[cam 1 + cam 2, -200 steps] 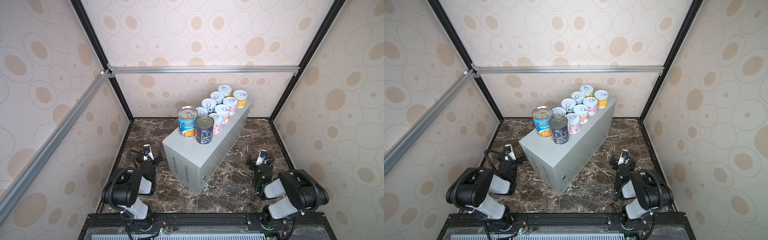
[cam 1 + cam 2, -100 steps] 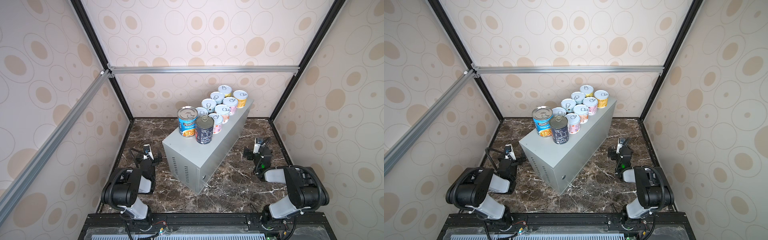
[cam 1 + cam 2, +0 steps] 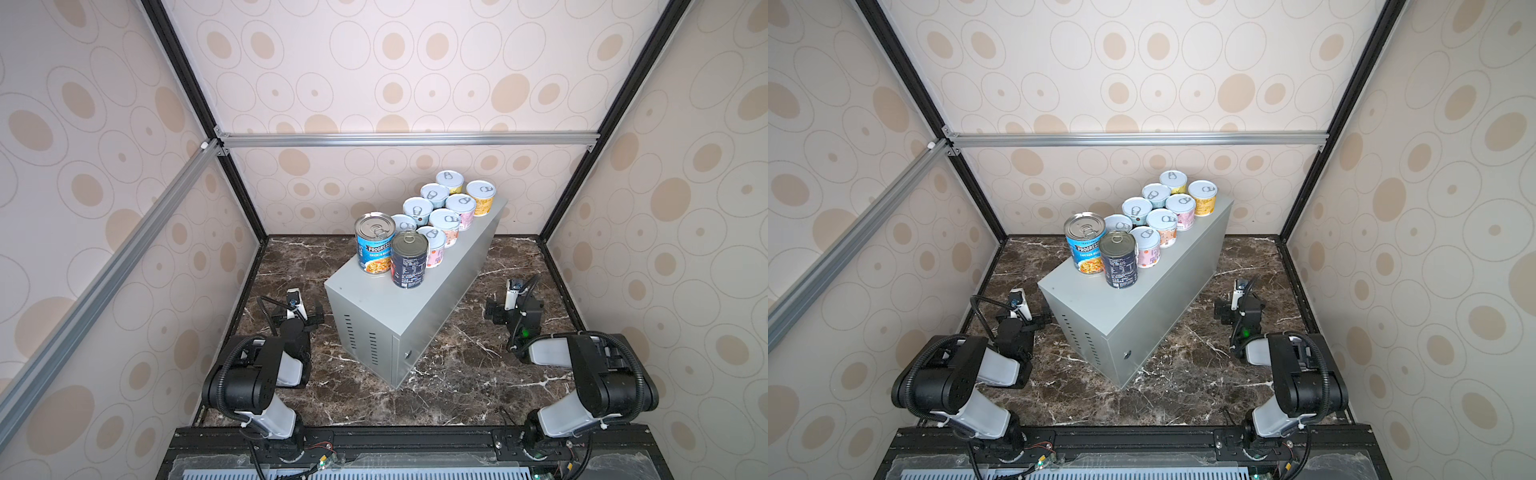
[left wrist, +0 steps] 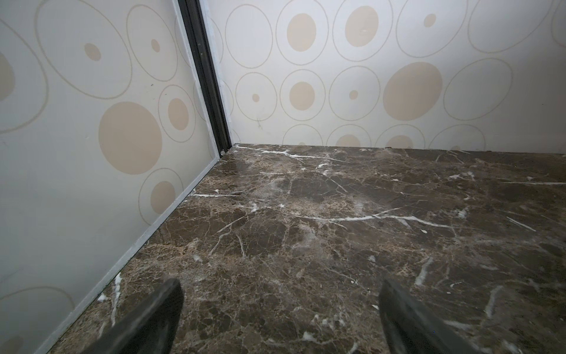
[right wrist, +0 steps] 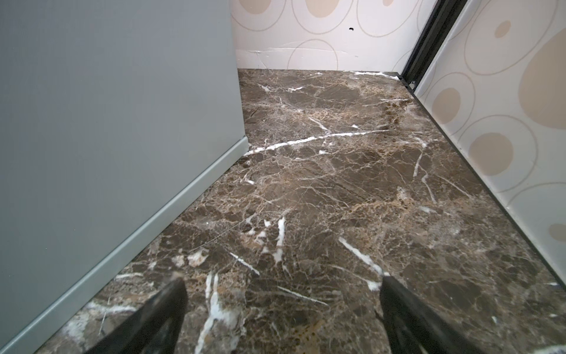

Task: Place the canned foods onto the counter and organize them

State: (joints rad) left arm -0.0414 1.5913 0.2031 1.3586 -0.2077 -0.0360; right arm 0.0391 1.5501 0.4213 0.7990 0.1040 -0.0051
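Marble floor (image 3: 457,374), 2 arms (image 3: 249,374) low beside the counter (image 3: 374,291), left claw (image 4: 280,285) and right claw (image 5: 283,282) agape.

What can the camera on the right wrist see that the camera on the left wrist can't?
Only the right wrist view shows the grey metal counter, standing on the floor beside the open, empty right pincer. Only the left wrist view shows the left pincer, also open and empty. Both show brown marble floor, spotted walls and a black corner post.
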